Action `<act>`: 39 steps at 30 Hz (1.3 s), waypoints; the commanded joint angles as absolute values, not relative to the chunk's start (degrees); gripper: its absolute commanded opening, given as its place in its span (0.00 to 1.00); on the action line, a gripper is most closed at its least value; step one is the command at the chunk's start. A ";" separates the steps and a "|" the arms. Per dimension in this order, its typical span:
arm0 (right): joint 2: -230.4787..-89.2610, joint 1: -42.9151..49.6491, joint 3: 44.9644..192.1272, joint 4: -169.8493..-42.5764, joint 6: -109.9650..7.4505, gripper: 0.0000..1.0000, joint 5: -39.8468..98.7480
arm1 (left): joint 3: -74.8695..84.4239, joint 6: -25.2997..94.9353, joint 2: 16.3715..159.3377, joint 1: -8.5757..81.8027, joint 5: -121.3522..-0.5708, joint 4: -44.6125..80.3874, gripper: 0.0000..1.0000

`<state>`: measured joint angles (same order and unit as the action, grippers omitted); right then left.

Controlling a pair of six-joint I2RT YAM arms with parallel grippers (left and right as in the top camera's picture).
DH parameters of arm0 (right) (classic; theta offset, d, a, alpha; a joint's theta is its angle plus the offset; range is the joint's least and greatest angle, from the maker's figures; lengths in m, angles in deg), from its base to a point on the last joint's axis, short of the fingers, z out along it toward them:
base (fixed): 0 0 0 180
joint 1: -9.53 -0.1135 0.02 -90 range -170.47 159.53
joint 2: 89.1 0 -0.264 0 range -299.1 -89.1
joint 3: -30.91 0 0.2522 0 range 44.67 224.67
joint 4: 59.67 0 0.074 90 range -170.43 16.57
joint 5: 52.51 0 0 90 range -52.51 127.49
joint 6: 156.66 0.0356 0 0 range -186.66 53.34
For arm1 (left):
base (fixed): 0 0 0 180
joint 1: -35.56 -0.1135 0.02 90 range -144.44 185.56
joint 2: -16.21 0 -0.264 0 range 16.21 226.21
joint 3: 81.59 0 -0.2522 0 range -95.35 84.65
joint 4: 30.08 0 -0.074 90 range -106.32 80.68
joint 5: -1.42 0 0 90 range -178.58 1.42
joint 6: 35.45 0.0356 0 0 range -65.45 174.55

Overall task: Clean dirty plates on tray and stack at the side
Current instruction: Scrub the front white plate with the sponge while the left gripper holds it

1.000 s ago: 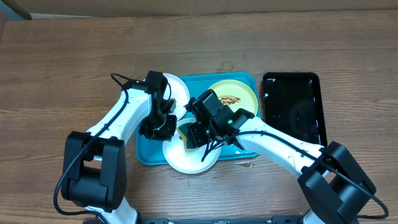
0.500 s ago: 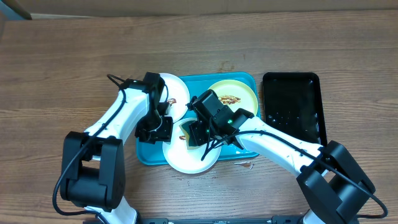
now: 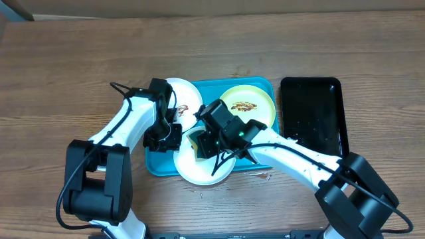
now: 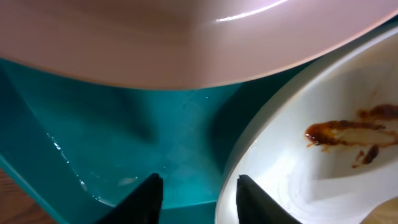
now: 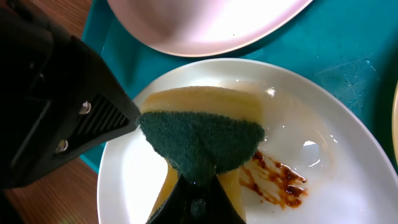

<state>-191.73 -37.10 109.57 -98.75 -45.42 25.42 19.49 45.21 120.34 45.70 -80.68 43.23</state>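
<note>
On the turquoise tray point(image 3: 265, 136) lie three plates: a white plate point(image 3: 182, 96) at the back left, a yellow-green plate point(image 3: 249, 103) with a brown smear at the back right, and a white front plate point(image 3: 206, 169). My right gripper point(image 5: 198, 180) is shut on a yellow-and-green sponge point(image 5: 205, 140). It presses the sponge on the front plate point(image 5: 323, 186) beside the sauce smear point(image 5: 277, 180). My left gripper point(image 4: 199, 186) stands open astride that plate's left rim point(image 4: 249, 149), one finger over the tray floor point(image 4: 124, 124), the other over the plate.
A narrow black tray point(image 3: 312, 119) lies right of the turquoise one. The back-left white plate point(image 4: 186, 37) lies just behind the left gripper. Bare wooden table point(image 3: 66, 79) surrounds both trays. The two arms sit close together over the tray's left half.
The left gripper shifted slightly left and forward along the front plate's rim, and its jaws widened. The right gripper slid the sponge a little left across the plate.
</note>
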 commanded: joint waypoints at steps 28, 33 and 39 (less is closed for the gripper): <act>-194.90 -39.11 111.06 -98.64 -38.08 0.04 25.44 | 23.31 44.25 119.21 45.76 -71.98 39.76 0.04; -196.88 -39.26 111.06 -97.24 -41.60 0.04 26.49 | 23.31 44.25 119.21 45.76 -71.98 39.76 0.04; -197.82 -39.26 111.06 -97.28 -47.21 0.04 37.90 | 23.31 44.25 119.21 45.76 -71.98 39.76 0.04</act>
